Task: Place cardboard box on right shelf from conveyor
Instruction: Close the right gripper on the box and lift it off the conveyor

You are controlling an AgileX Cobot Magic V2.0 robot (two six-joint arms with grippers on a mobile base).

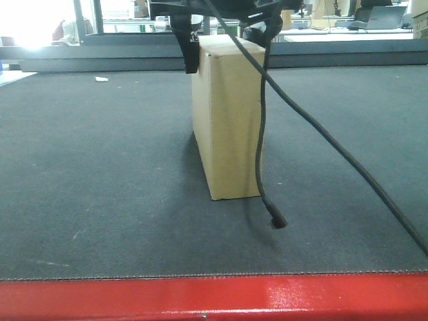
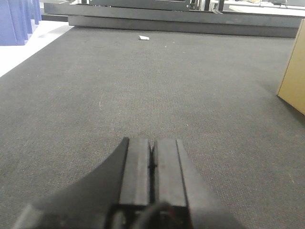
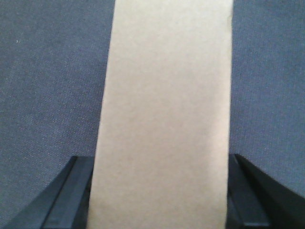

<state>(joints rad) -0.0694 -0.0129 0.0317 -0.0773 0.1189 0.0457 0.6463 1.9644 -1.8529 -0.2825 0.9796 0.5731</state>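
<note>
The cardboard box (image 1: 227,120) stands upright on the conveyor (image 1: 100,200), its top pinched by the right gripper (image 3: 157,161); the left gripper (image 2: 152,148) fingers are pressed together. Such a narrow grip may slip at lifting

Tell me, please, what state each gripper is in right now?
Left gripper: closed, holding nothing, just above the conveyor.
Right gripper: closed on the cardboard box, gripping its two sides.

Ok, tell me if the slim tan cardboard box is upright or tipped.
Upright: the slim tan cardboard box stands on its narrow end, base flat on the dark grey fabric conveyor belt, sides vertical.
</note>
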